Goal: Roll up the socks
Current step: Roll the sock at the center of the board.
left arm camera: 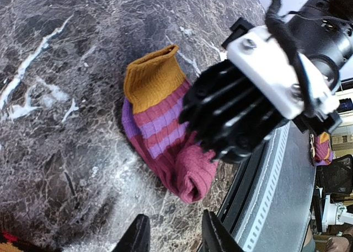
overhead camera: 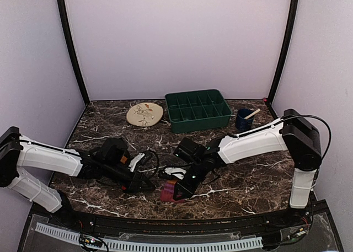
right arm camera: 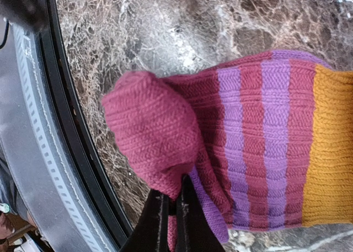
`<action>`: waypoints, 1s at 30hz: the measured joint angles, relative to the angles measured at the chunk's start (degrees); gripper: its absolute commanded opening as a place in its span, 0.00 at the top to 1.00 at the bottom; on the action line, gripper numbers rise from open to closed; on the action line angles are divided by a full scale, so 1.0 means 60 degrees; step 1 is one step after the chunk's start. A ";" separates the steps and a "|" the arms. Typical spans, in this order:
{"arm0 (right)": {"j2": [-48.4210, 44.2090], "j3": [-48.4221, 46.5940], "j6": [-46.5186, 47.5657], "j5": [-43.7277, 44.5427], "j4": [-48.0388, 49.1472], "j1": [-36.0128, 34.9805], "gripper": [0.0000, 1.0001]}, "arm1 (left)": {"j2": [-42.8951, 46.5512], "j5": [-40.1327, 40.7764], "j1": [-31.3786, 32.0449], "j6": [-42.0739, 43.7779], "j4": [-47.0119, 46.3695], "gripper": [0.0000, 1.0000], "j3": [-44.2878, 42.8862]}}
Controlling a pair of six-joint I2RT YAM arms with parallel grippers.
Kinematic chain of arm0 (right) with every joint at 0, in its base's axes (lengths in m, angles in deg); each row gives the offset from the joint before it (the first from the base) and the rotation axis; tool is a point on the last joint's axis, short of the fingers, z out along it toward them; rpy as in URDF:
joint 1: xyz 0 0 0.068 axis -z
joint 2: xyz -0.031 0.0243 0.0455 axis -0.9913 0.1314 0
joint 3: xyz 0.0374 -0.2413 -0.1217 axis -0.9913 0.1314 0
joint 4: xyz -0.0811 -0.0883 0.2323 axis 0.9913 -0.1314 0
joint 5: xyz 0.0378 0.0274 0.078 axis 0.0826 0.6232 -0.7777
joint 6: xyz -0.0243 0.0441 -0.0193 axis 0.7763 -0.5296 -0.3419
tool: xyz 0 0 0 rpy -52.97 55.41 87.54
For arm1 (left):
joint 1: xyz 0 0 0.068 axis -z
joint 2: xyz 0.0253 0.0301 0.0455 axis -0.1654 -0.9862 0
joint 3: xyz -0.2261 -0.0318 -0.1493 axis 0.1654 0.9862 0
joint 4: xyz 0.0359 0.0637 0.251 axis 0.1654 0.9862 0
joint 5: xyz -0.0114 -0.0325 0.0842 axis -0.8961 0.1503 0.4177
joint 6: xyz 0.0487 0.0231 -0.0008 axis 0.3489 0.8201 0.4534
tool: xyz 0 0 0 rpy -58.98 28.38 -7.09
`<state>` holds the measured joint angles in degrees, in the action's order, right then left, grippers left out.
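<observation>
Right wrist view: my right gripper (right arm camera: 175, 197) pinches the magenta sock's (right arm camera: 248, 136) folded end, left gripper (left arm camera: 175, 235) open and empty; I'd roll tightly toward the orange cuff (right arm camera: 331, 147).

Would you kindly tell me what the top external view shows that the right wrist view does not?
Only the top external view shows the green plastic compartment tray, the beige round floral plate, the dark blue cup and the white left arm. The right wrist view gives a closer look at the right end effector pinched shut on a fold of the magenta knit sock, plus its purple stripes and orange cuff. Both show that sock on the dark marble table.
</observation>
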<state>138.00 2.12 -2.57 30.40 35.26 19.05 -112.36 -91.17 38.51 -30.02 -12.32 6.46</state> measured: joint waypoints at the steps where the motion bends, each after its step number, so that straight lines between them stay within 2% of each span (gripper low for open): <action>1: 0.0000 0.0084 -0.0066 -0.0106 0.0084 0.0011 1.00 | 0.0033 0.0029 0.0040 0.0044 -0.0011 0.64 0.0015; 10: 0.0000 0.0350 -0.0346 -0.0750 0.0477 0.0131 1.00 | 0.0069 0.0506 0.0849 0.0816 -0.0058 0.59 -0.0004; 22: 0.0036 0.0408 -0.0339 -0.1129 0.0525 0.0222 1.00 | -0.0076 0.3650 0.2601 0.2543 0.0244 0.59 -0.0627; 30: 0.0066 0.0408 -0.0164 -0.1337 0.0481 0.0350 1.00 | -0.0856 0.4747 0.3377 0.3592 0.0481 0.59 -0.1151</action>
<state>138.39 4.57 -3.55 22.37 38.14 21.15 -117.49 -62.69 58.77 -8.47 -9.43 -0.45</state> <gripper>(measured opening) 0.027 0.414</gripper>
